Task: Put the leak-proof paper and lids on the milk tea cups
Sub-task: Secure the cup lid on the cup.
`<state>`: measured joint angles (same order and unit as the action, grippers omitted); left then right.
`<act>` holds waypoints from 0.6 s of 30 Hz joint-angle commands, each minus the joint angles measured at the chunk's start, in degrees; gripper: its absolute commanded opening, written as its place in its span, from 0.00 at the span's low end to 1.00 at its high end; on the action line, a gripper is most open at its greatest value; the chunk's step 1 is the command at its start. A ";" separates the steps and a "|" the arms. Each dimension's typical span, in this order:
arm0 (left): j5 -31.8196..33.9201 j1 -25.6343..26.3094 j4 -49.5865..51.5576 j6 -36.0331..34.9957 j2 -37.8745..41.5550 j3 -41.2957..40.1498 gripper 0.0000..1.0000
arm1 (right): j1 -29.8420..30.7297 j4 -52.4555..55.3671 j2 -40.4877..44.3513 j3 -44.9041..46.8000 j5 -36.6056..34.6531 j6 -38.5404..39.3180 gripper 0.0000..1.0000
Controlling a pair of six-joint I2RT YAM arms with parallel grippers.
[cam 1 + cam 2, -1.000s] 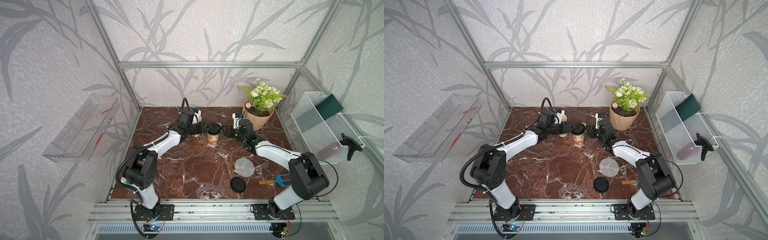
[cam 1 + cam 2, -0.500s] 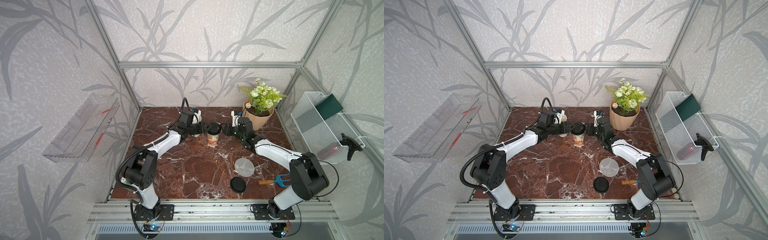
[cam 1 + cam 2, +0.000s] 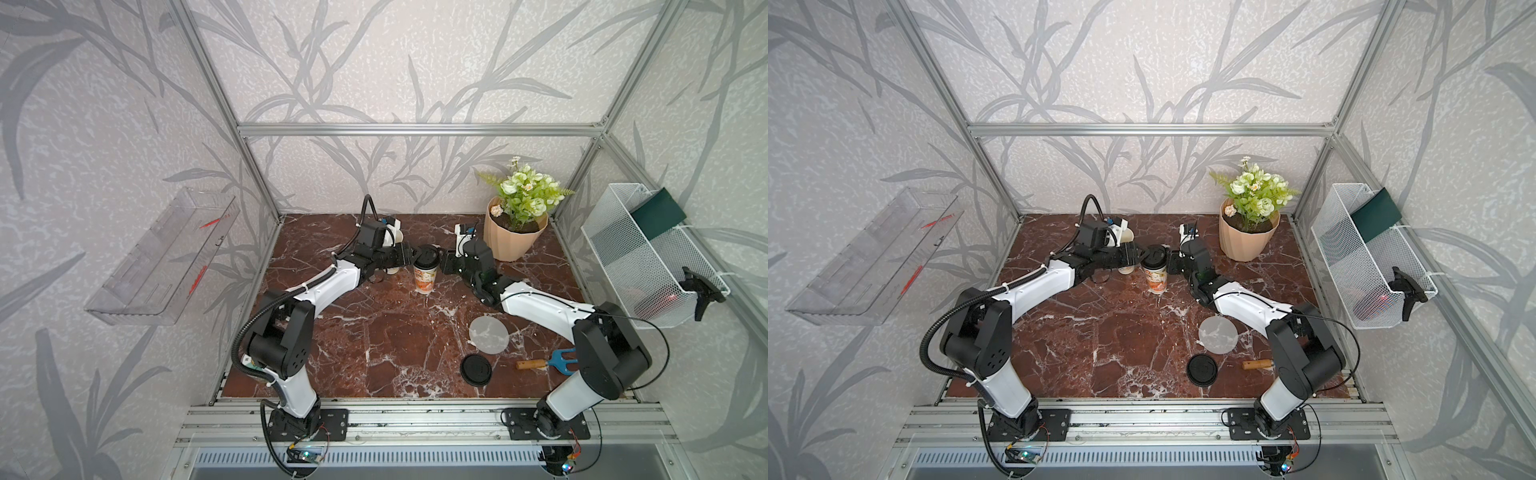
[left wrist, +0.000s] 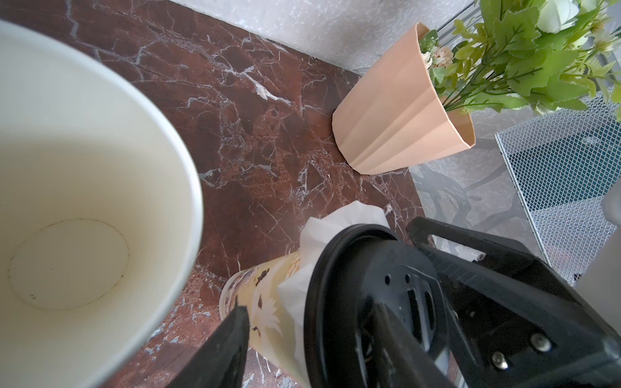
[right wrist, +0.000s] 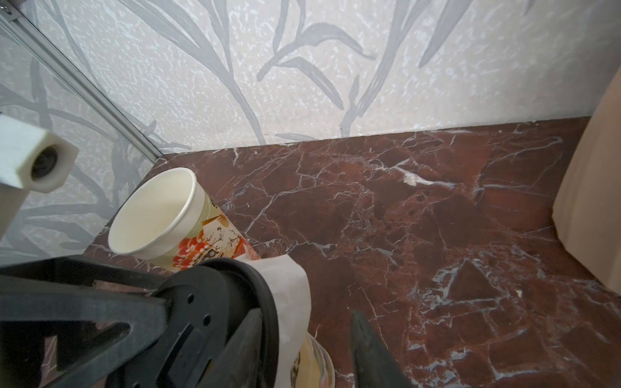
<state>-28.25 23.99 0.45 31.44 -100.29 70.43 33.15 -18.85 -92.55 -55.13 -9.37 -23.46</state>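
Observation:
A milk tea cup (image 3: 424,277) stands mid-table with a black lid (image 3: 426,254) on it. Leak-proof paper (image 4: 339,221) sticks out crumpled from under that lid. My left gripper (image 4: 309,312) and right gripper (image 5: 307,314) meet at the cup's top from opposite sides, both open. On each, one finger lies across the lid and the other stands lower beside the cup wall. The other milk tea cup (image 5: 158,215) stands open and empty behind my left wrist. A flat disc of leak-proof paper (image 3: 489,334) lies on the table in both top views.
A loose black lid (image 3: 476,369) and a small blue fork with a wooden handle (image 3: 548,362) lie near the front right. A peach plant pot (image 3: 513,237) stands at the back right, close to my right arm. A white mesh basket (image 3: 648,266) hangs on the right wall.
My right gripper has moved left to the lidded cup and now reaches over its lid. The left arm and cup have not moved.

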 commanded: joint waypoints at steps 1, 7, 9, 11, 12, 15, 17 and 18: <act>3.07 0.62 10.94 -2.25 -5.35 -4.08 0.59 | 4.05 11.96 -4.36 6.31 -0.30 3.06 0.45; 2.99 0.76 10.23 -1.94 -5.60 -5.10 0.59 | 5.68 9.16 -6.93 10.99 0.40 2.21 0.44; 3.00 0.76 9.76 -1.74 -5.59 -5.63 0.59 | 6.35 7.84 -7.73 11.96 0.27 1.86 0.44; 3.03 0.76 9.52 -1.70 -5.75 -6.00 0.59 | 6.89 6.67 -8.42 12.65 0.20 1.29 0.44; 2.98 0.73 9.59 -1.71 -5.84 -6.10 0.59 | 7.08 6.32 -8.59 12.97 0.39 1.27 0.44; 2.97 0.73 9.54 -1.67 -5.70 -6.36 0.59 | 7.55 5.41 -7.95 13.54 0.58 0.95 0.44; 3.02 0.69 9.73 -1.84 -5.47 -6.23 0.59 | 7.55 5.53 -6.23 13.14 -0.43 1.59 0.44; 3.06 0.76 9.96 -1.87 -5.44 -6.11 0.59 | 7.59 5.69 -5.60 12.72 -0.79 2.10 0.44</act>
<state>-28.84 23.70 -3.36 31.64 -100.36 68.53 37.10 -34.22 -93.45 -46.96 -18.26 -24.14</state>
